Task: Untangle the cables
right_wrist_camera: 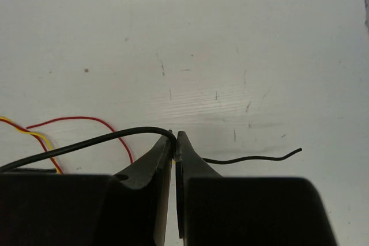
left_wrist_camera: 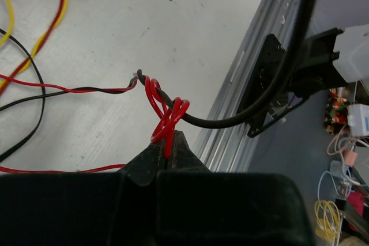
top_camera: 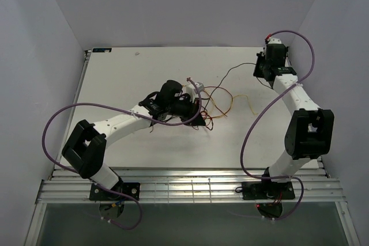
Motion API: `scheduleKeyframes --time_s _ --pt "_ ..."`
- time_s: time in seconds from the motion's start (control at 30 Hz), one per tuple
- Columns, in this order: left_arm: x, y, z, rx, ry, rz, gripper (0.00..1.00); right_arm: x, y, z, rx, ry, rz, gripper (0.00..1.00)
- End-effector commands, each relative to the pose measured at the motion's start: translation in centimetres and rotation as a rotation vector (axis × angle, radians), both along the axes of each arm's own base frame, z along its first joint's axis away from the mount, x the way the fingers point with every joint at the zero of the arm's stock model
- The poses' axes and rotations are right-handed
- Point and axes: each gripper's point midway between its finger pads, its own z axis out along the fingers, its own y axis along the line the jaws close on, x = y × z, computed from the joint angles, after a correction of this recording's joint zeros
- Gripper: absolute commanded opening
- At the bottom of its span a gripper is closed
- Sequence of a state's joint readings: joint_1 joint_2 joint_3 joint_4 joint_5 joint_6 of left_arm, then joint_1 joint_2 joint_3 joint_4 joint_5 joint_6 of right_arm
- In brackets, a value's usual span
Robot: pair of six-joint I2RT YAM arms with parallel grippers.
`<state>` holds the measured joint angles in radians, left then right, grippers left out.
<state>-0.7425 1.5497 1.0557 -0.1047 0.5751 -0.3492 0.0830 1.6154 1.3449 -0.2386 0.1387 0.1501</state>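
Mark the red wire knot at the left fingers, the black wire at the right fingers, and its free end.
red wire knot [left_wrist_camera: 171,114]: left wrist view, on the crossing loops.
black wire [right_wrist_camera: 115,135]: right wrist view, the arched stretch at left.
free end [right_wrist_camera: 297,152]: right wrist view, the tip.

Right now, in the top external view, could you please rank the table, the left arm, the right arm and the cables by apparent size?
1. the table, largest.
2. the left arm and the right arm look alike; I will not rank them.
3. the cables, smallest.
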Motion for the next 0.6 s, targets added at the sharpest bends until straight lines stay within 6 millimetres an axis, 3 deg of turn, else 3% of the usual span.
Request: scheduleKeyframes --time_s 0.0,0.13,0.3,0.33,0.4,0.43,0.47,0.5,0.57 --pt "-2.9 0.5 2.0 -0.031 0.068 -0.122 0.00 1.1 -0.8 -1.9 0.048 0.044 0.013 0.08" --pt "-2.1 0.8 2.0 -0.018 0.090 -0.075 0.00 0.3 1.7 -3.7 0.128 0.073 0.146 0.08" --pt "-0.7 0.9 1.4 -0.007 0.136 -0.011 0.00 -1.7 4.7 -2.3 0.187 0.001 0.340 0.08" --pt "-0.5 0.9 1.3 -0.009 0.140 -0.004 0.00 -2.6 5.0 -2.9 0.196 0.016 0.360 0.13" --pt "0.1 0.7 1.4 -0.023 0.142 0.007 0.00 -4.2 6.1 -1.6 0.217 -0.008 0.434 0.32" --pt "0.3 0.6 1.4 -0.029 0.149 0.016 0.00 -4.9 6.6 -1.3 0.232 -0.015 0.460 0.56" --pt "0.5 0.5 1.6 -0.035 0.149 0.021 0.00 -6.3 7.5 -1.6 0.266 -0.005 0.506 0.73" --pt "0.6 0.5 1.6 -0.037 0.152 0.019 0.00 -7.2 7.9 0.1 0.276 -0.051 0.528 0.95" --pt "1.0 0.3 1.5 -0.038 0.160 0.030 0.00 -9.7 8.9 1.5 0.313 -0.091 0.591 0.90"
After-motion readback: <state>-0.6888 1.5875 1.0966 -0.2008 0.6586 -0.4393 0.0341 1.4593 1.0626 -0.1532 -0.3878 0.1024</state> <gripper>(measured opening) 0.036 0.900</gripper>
